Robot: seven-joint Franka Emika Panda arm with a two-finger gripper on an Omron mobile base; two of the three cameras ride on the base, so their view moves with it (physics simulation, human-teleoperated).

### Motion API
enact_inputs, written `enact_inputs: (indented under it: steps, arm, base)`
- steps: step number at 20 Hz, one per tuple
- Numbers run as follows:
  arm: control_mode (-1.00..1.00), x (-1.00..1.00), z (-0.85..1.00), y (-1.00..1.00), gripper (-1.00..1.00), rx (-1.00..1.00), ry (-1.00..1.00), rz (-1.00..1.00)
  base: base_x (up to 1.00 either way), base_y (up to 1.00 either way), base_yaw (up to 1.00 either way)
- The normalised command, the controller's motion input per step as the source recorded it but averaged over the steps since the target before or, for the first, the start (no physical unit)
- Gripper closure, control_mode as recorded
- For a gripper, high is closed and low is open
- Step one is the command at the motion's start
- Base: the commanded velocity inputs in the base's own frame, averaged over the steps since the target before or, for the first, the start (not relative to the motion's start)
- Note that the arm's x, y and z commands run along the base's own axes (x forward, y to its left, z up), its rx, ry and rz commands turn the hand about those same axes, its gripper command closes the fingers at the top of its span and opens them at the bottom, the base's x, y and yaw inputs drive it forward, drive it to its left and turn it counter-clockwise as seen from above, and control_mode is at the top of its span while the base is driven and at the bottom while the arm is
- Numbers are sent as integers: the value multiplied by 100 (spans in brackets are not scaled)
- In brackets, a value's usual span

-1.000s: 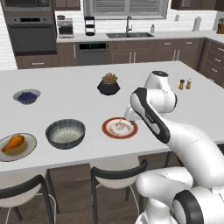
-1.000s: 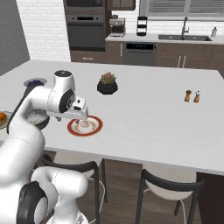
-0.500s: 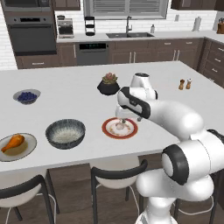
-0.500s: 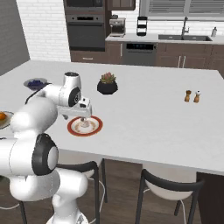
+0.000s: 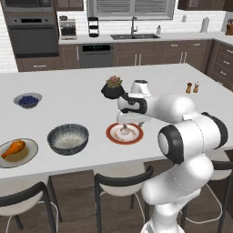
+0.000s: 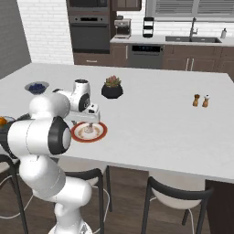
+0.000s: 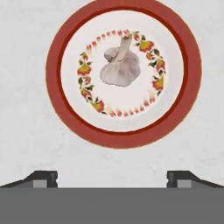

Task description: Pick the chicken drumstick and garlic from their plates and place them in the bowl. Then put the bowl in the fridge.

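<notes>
One white island counter (image 5: 82, 98), dark cabinets (image 5: 150, 57) behind; end effector (image 7: 112, 178) spread above garlic (image 7: 120, 67).

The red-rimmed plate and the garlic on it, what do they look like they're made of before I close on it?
The red-rimmed plate looks like glazed ceramic: smooth white face, solid red band, painted ring of small flowers; melamine can't be ruled out. The garlic looks like a real bulb: pale pinkish papery skin, lobed cloves, a dry stem stub. Likely light and uneven to grip.
</notes>
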Motion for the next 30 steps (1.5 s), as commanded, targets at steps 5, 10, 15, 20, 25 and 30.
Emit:
enact_inputs:
  steps: [5,10,15,20,25,30]
  arm:
    - [-100,47,-32,14,-100,-3,0,0]
    - [-100,29,-37,0,-100,0,-2,0]
    - [-100,34,-35,0,-100,0,0,0]
    - [-100,41,-22,1,-100,0,-2,0]
    - [-100,33,-17,4,-100,0,0,0]
    - [-100,3,-20,0,-100,0,0,0]
  base:
    - [0,0,0]
    - [0,0,0]
    - [0,0,0]
    - [0,0,0]
    - [0,0,0]
    - [0,0,0]
